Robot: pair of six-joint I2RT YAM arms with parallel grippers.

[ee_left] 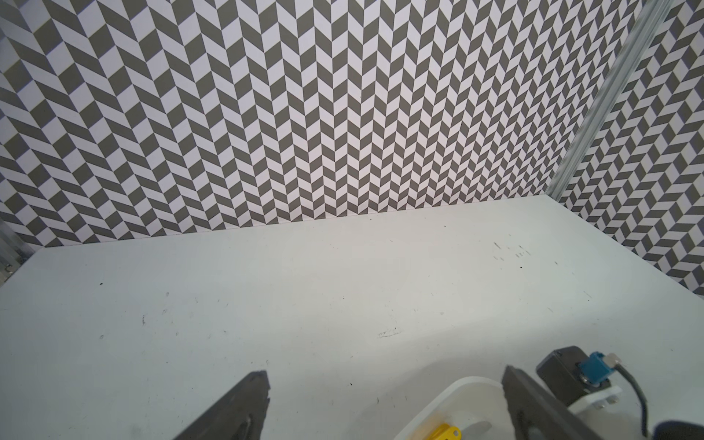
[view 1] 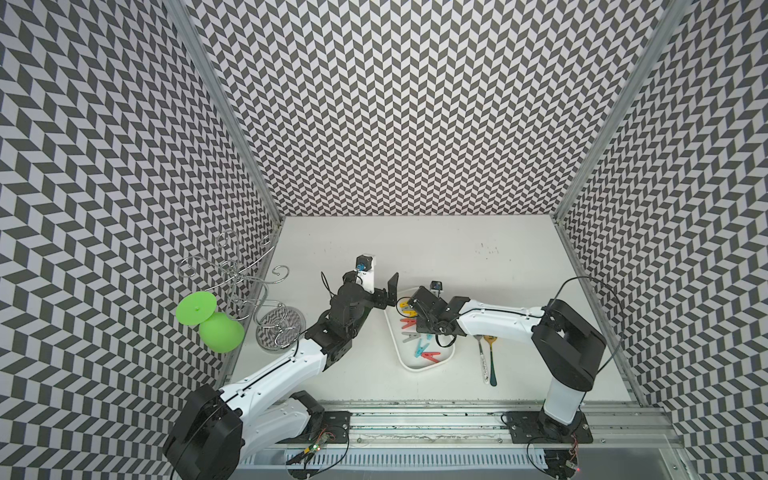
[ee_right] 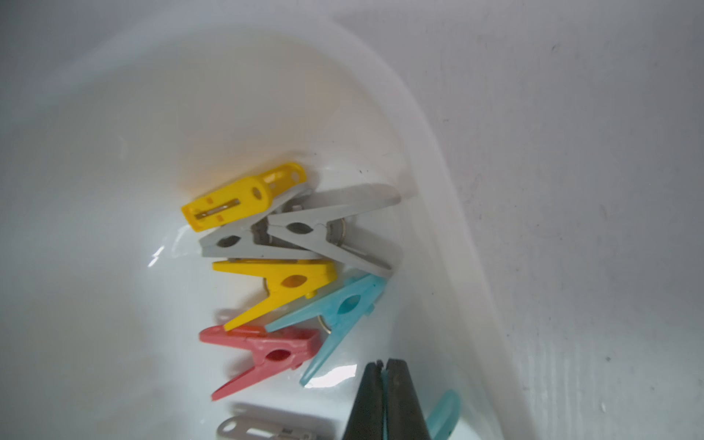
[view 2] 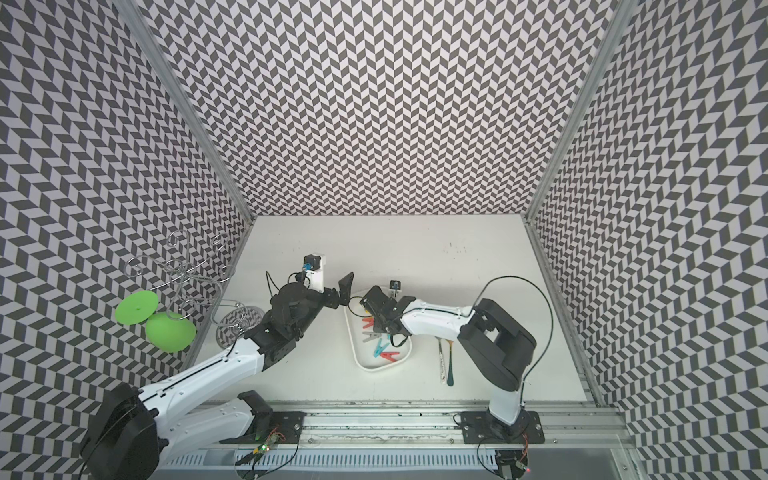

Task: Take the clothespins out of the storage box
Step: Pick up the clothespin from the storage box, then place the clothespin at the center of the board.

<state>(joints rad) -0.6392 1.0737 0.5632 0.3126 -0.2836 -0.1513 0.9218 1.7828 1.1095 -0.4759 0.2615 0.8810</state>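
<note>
The white storage box (view 1: 419,368) (view 2: 374,368) lies mid-table with several clothespins in it: yellow (view 1: 405,305), red (view 1: 409,323), grey (view 1: 409,336) and light blue (view 1: 422,345). In the right wrist view a yellow (ee_right: 244,198), a grey (ee_right: 304,228), a light blue (ee_right: 343,304) and a red clothespin (ee_right: 266,354) lie against the box wall (ee_right: 419,133). My right gripper (ee_right: 383,367) reaches down inside the box, shut on a light blue clothespin (ee_right: 444,411) that sticks out beside the fingers. My left gripper (ee_left: 384,373) (view 1: 390,293) hangs open and empty over the box's far end (ee_left: 457,384).
Two long-handled spoons (view 1: 482,357) (view 1: 492,365) lie right of the box, under the right arm. A wire stand (view 1: 249,282) with a round patterned base (view 1: 280,328) and a green object (view 1: 212,320) stand at the left wall. Patterned walls enclose three sides.
</note>
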